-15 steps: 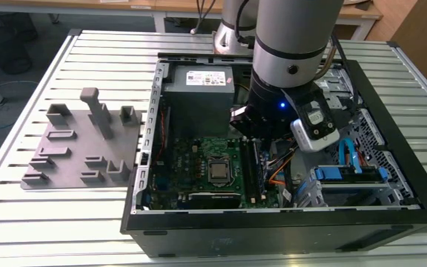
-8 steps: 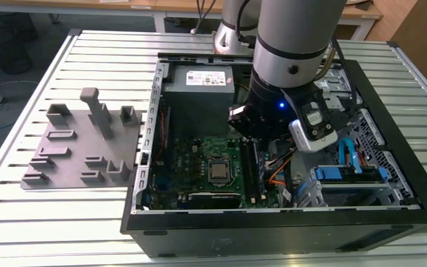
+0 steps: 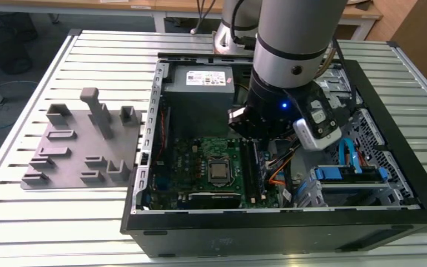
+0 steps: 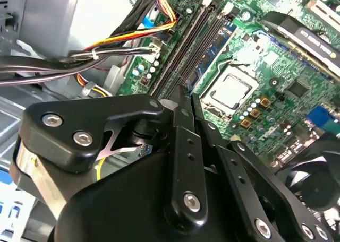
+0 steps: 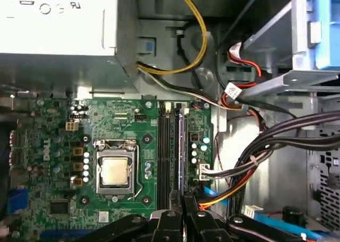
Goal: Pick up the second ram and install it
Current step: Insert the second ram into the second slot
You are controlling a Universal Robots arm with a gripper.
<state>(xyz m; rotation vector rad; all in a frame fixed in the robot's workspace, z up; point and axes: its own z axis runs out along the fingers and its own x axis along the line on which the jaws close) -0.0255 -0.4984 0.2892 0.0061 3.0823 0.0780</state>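
Pinching the near end of the second ram (image 5: 180,146), the gripper (image 5: 183,202) holds it edge-on over the slot rails (image 5: 165,146) (long axis parallel to them, apparently).

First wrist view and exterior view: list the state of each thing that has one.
Computer case: lying flat, side open.
Processor socket: uncovered, chip bare.
Second ram: on edge along the slot row, in line with the gripper; cannot tell if seated.
Gripper: down inside the case, at the ram's end.
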